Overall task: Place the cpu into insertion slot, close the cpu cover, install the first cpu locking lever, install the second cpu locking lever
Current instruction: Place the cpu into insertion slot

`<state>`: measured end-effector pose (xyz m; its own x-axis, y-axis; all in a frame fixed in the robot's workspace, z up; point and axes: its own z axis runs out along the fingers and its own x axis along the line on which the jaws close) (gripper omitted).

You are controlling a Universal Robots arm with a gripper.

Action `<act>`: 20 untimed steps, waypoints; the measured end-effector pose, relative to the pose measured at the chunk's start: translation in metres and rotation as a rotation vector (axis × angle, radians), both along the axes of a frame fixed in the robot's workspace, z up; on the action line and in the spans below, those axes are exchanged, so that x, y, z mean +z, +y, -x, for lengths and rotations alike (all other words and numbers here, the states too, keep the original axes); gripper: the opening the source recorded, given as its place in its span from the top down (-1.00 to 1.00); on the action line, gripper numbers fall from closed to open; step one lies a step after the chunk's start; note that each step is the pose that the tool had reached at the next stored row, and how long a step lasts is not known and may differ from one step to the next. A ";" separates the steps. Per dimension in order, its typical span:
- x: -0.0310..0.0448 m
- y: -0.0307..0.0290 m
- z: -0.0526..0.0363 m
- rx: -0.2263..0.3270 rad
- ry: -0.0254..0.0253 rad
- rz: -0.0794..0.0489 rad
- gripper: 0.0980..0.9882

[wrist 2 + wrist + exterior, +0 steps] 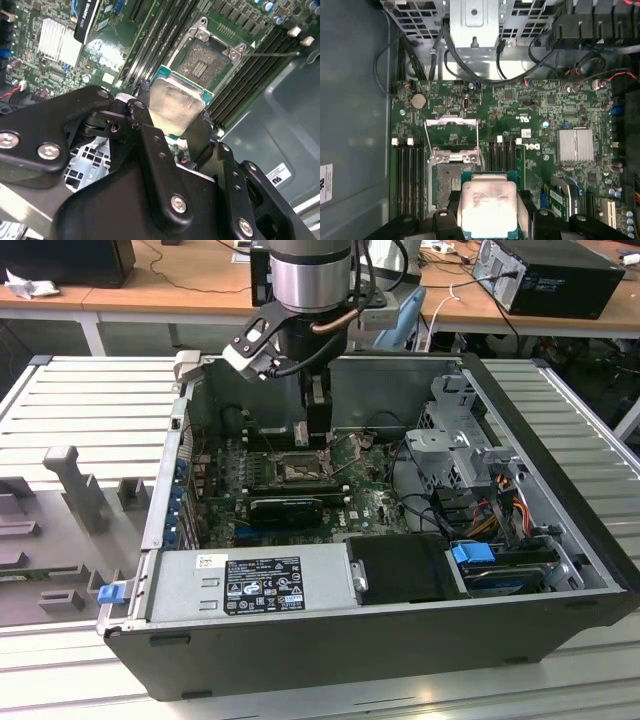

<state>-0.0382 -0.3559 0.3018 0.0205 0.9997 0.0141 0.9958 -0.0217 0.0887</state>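
An open computer case (300, 645) lies on its side on a ribbed, pale metal table (90, 400). Just behind its dark near wall sits a boxy grey power supply (250, 585) with a black label, and toward the exterior view's right a matte black block (400, 568) and a blue plastic tab (473, 553). Beyond them the green circuit board (370, 502) lies flat, with a long black card (285, 510) standing on it. Farther in is the insertion slot (447, 180), a square socket with a grainy dark contact field and a silvery rim, uncovered. The cpu cover (445, 121), a thin metal frame with a square window, is swung open on the socket's right edge. Long black memory slots (407, 175) flank the socket, and a ribbed silvery heatsink (576, 145) sits well apart from it.

The gripper (490, 217), black with round screw heads, has its jaws closed on two opposite edges of the cpu (490, 207). The chip is a flat square with a dull, smudged silvery face and a green border. It hangs above the board, partly over the slot and not seated. The arm's polished steel wrist (310, 275) rises at the case's far wall.
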 end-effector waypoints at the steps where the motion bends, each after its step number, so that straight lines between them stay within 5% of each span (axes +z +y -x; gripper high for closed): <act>1: -0.0018 0.0001 0.0015 0.000 -0.0001 0.000 0.03; 20: -0.0150 0.0010 0.0021 0.000 -0.0002 0.001 0.03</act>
<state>-0.0403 -0.3549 0.2867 0.0205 0.9997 0.0128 0.9958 -0.0216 0.0890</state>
